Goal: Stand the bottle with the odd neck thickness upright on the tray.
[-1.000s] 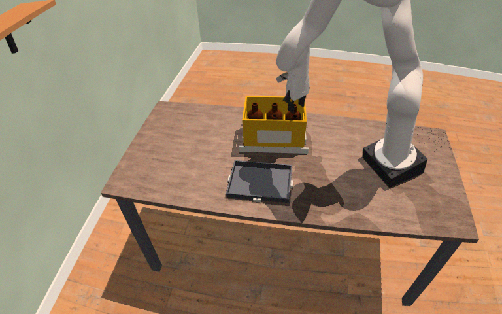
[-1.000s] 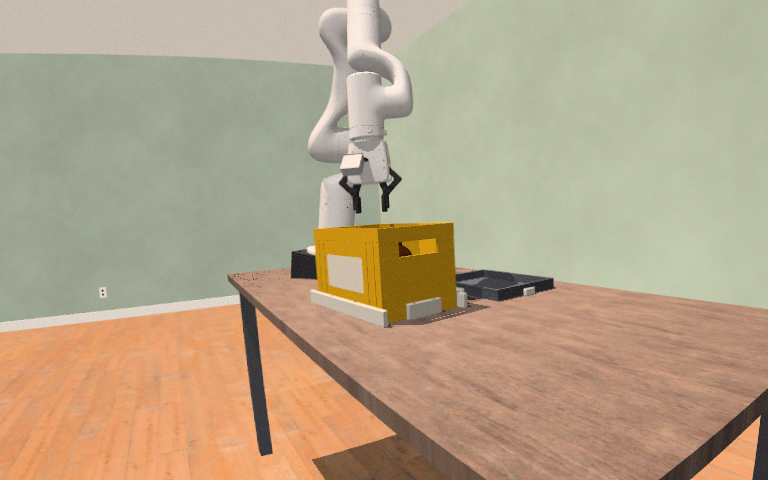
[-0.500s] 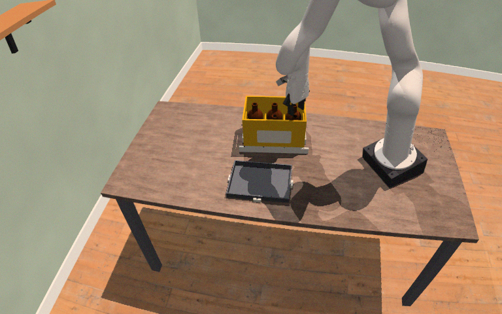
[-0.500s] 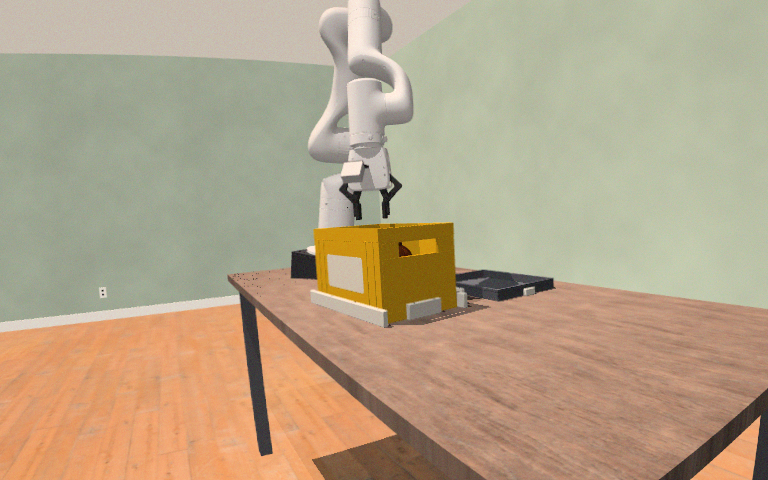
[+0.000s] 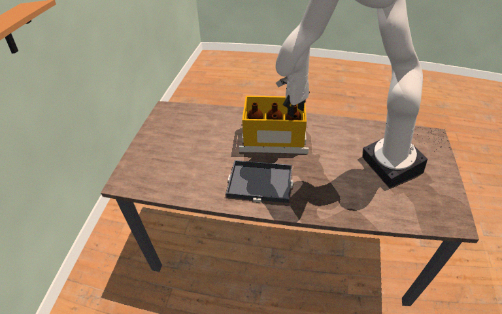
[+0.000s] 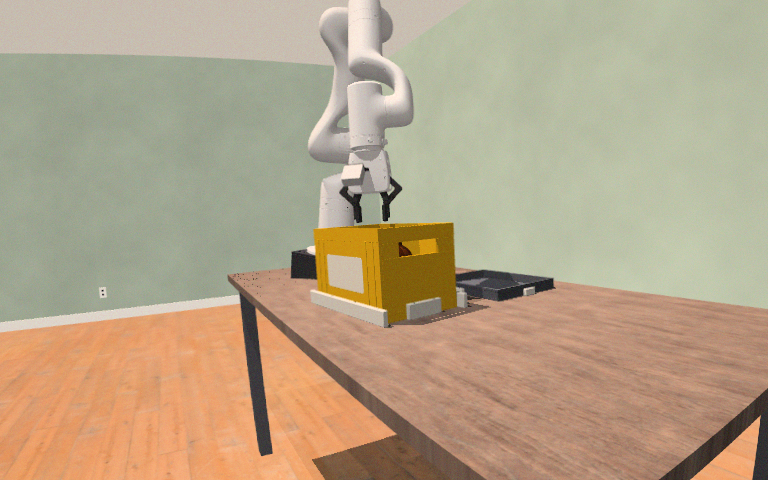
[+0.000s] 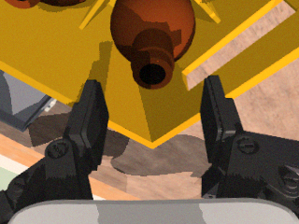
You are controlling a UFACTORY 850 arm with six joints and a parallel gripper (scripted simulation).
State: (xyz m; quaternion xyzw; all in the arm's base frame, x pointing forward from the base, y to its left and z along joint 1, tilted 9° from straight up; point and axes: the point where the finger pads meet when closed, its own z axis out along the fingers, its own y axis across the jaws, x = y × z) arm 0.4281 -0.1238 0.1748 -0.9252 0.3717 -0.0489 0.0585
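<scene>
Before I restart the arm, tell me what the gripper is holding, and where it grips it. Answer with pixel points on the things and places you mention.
Nothing: the gripper [image 5: 295, 104] [image 6: 372, 220] [image 7: 152, 95] is open, its fingers apart above the crate [image 5: 274, 123] [image 6: 416, 283] [image 7: 47, 51].

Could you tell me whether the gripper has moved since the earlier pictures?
Yes: in the exterior view, the gripper has come down closer to the crate's rim.
</scene>
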